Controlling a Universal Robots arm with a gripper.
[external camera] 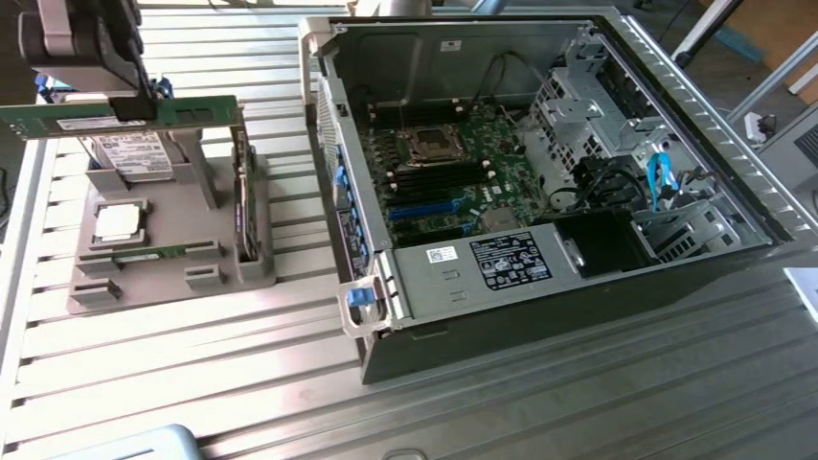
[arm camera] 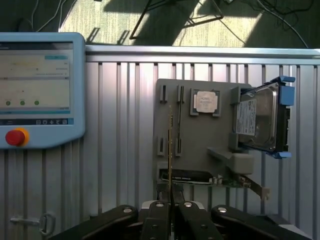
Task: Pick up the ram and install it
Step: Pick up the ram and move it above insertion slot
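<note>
The ram [external camera: 192, 113] is a long green stick held level in the air above the grey holder tray [external camera: 192, 278] at the exterior view's left. My gripper [external camera: 132, 107] is shut on its upper edge near the middle. In the wrist view the ram [arm camera: 171, 145] shows edge-on as a thin line running out from between my fingers [arm camera: 159, 222], with the tray [arm camera: 220, 145] below it. A second green stick [external camera: 153, 254] lies in the tray's second slot from the front. The open computer case [external camera: 715, 125] with its motherboard [external camera: 442, 177] stands to the exterior view's right, apart from the gripper.
The tray also carries a silver hard drive [arm camera: 260, 117], a processor chip [arm camera: 205, 101] and an upright expansion card [external camera: 243, 206]. A teach pendant [arm camera: 40, 90] with a red stop button lies on the slatted metal table [external camera: 192, 364]. Cables and a drive cage crowd the case's far side.
</note>
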